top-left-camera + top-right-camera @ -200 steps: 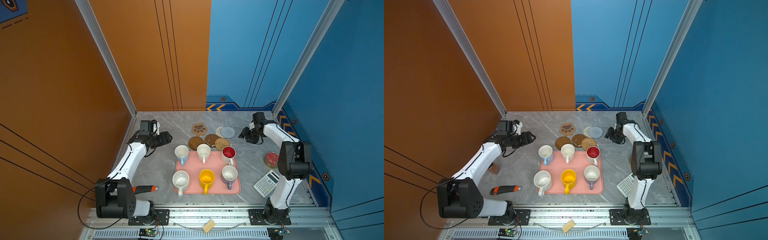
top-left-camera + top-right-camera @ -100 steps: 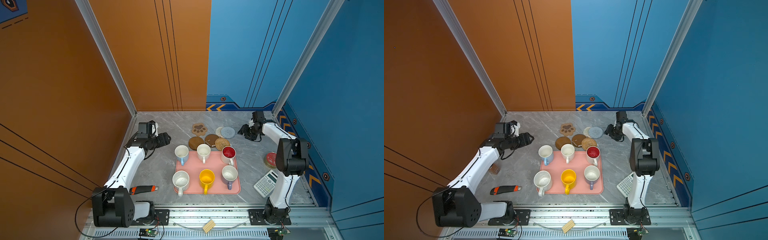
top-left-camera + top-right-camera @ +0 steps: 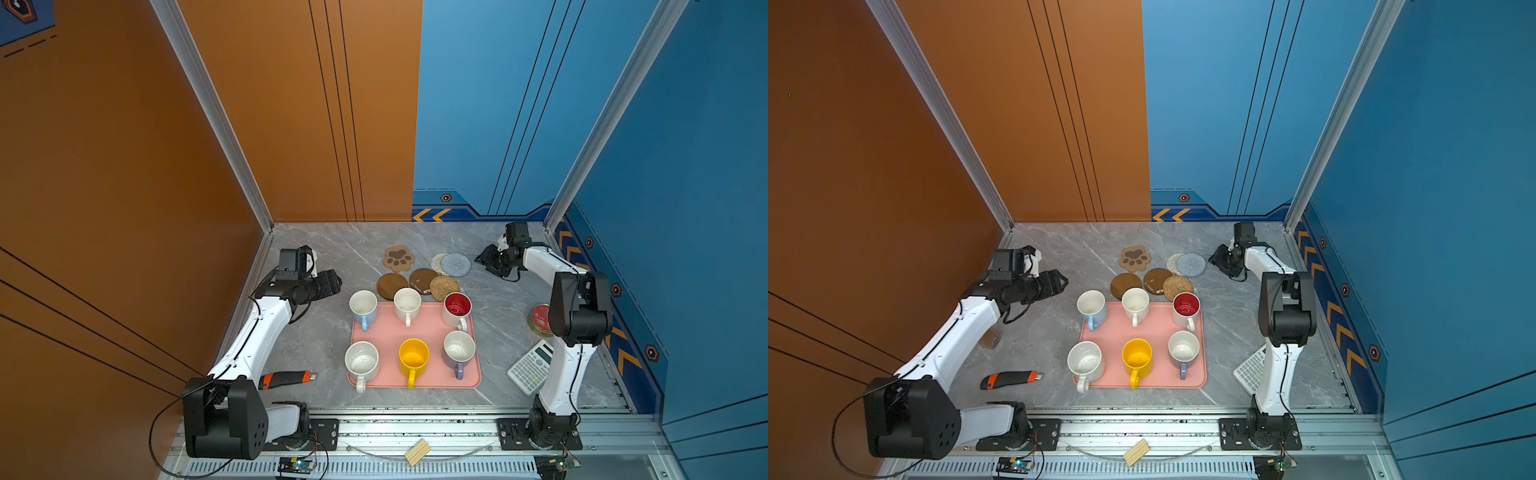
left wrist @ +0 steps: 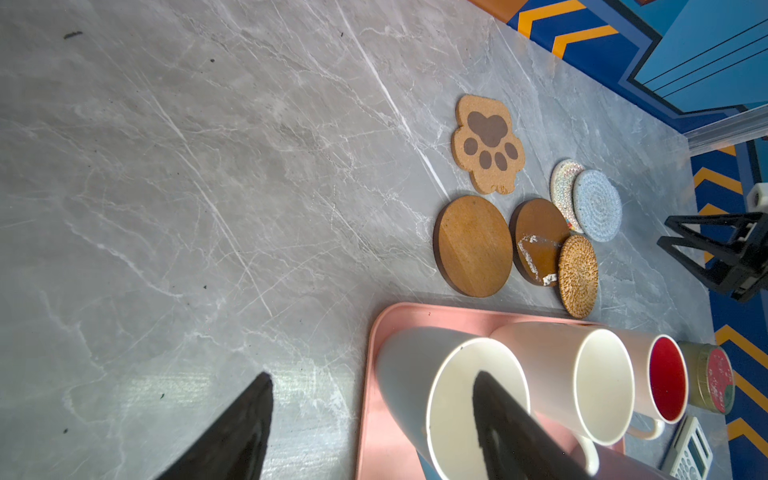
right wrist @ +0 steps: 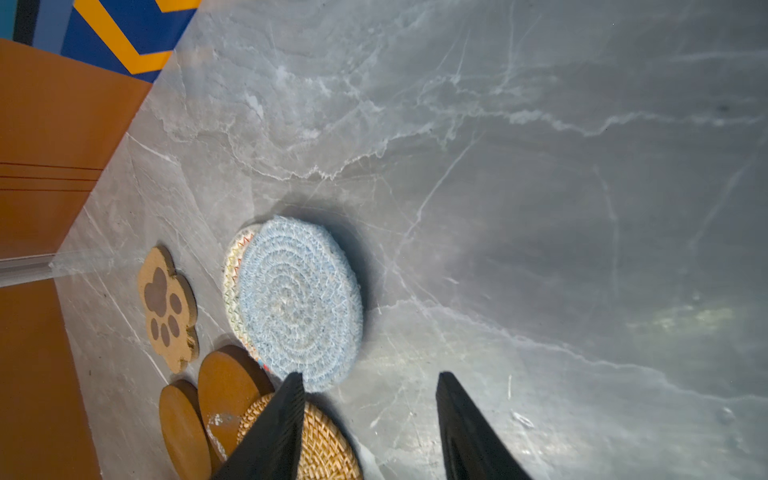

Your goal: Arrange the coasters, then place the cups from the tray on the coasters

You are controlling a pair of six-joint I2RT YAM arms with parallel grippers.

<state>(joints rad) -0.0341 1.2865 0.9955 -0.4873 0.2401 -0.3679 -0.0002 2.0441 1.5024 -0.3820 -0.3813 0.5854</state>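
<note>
Leftmost, an orange-and-black utility knife point(image 3: 286, 378) is lying on the grey marble table point(image 3: 316, 249), near the front edge.

- Left gripper point(image 3: 330, 282): is hovering to the left of the tray, its jaws standing wide apart and gripping nothing.
- Pink tray point(image 3: 432, 332): is lying mid-table and carrying all six cups upright in two rows.
- Far row: light blue mug point(image 3: 363, 307), plain white mug point(image 3: 407, 303), red-lined white mug point(image 3: 457, 307).
- Near row: speckled white mug point(image 3: 361, 361), yellow mug point(image 3: 413, 357), lavender mug point(image 3: 459, 351).
- Coasters: all six are lying on the table just beyond the tray's far edge.
  - The paw coaster point(image 3: 399, 258) is sitting farthest back.
  - The left wooden disc point(image 3: 392, 286) and right wooden disc point(image 3: 422, 279) are lying side by side.
  - The rattan coaster point(image 3: 444, 287) is overlapping the right disc's edge.
  - The blue-grey woven coaster point(image 3: 456, 264) is lying partly over the cream woven coaster point(image 3: 437, 262).
- Right gripper point(image 3: 484, 262): is hanging low just beside the blue-grey woven coaster, its jaws parted partway with nothing between them.
- Red-topped tin point(image 3: 539, 318) and white calculator point(image 3: 532, 365): are sitting at the far right, by the right arm.
</note>
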